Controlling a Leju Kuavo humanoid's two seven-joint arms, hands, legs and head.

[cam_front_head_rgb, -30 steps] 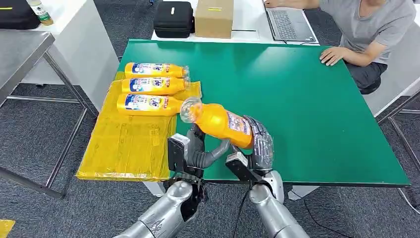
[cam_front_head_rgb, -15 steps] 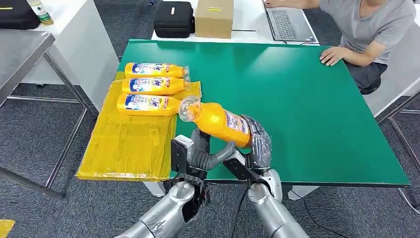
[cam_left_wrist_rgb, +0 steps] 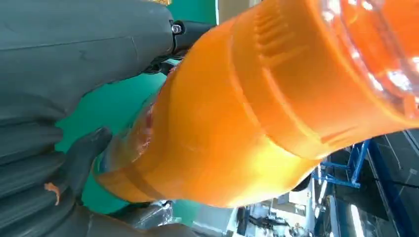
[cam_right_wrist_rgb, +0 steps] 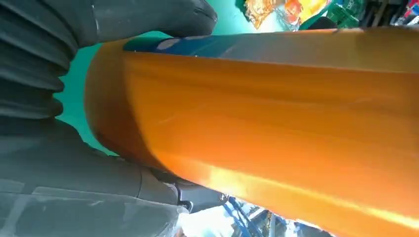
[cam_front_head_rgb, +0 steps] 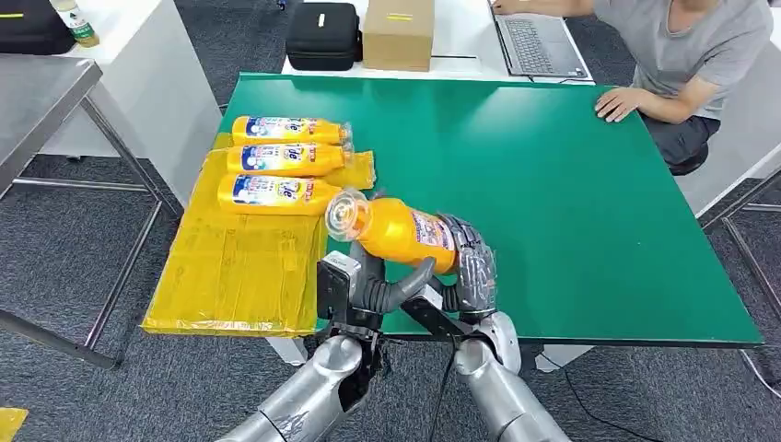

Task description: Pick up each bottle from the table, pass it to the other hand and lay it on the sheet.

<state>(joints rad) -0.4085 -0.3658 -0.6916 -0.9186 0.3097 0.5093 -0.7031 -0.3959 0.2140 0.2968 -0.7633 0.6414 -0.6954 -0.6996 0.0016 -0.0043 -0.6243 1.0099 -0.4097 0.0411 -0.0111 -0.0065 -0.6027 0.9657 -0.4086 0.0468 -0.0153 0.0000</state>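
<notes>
My right hand grips the base end of an orange bottle above the near edge of the green table. The bottle is tilted, its clear cap raised and pointing left toward the yellow sheet. My left hand is just under the bottle's cap end, thumb and fingers spread to either side of it. In the left wrist view the bottle lies between the thumb and the dark fingers. In the right wrist view the bottle sits against my right hand. Three orange bottles lie side by side on the sheet's far part.
A person sits at the far right with a hand resting on the table and a laptop beyond. A black case and a cardboard box stand behind the table. A white table stands to the left.
My right hand has carried the bottle a little left, bringing it closer into my left hand. The left hand's thumb stays raised under it.
</notes>
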